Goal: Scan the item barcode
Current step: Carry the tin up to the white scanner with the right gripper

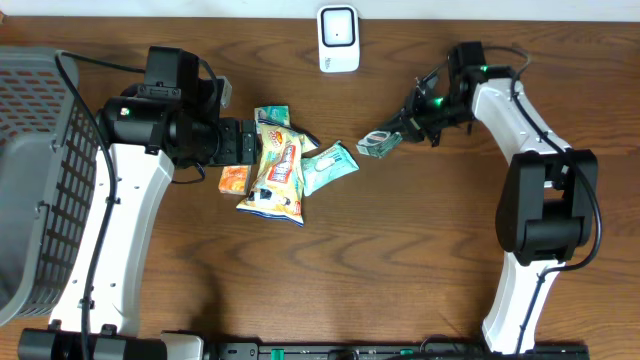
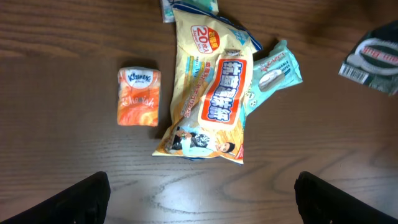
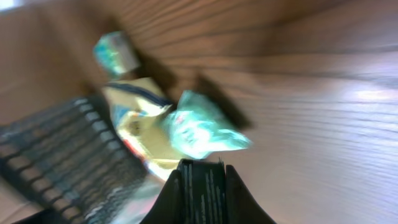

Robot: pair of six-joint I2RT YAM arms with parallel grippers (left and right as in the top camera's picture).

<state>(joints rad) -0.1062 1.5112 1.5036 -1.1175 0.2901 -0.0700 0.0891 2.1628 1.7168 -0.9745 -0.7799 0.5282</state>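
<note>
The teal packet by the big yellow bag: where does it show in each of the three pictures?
Overhead: the teal packet lies mid-table, against the right side of the yellow bag.
Left wrist: upper right of centre, right of the yellow bag.
Right wrist: blurred, at centre, above the right gripper, which is shut on a dark packet.
Shared landmark: the yellow bag.

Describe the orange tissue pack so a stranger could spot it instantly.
From the grey basket at the left edge of the table, look right to the big yellow snack bag. The tissue pack lies on bare wood just left of it, not touching. It is the only orange item, small and blocky.
</note>
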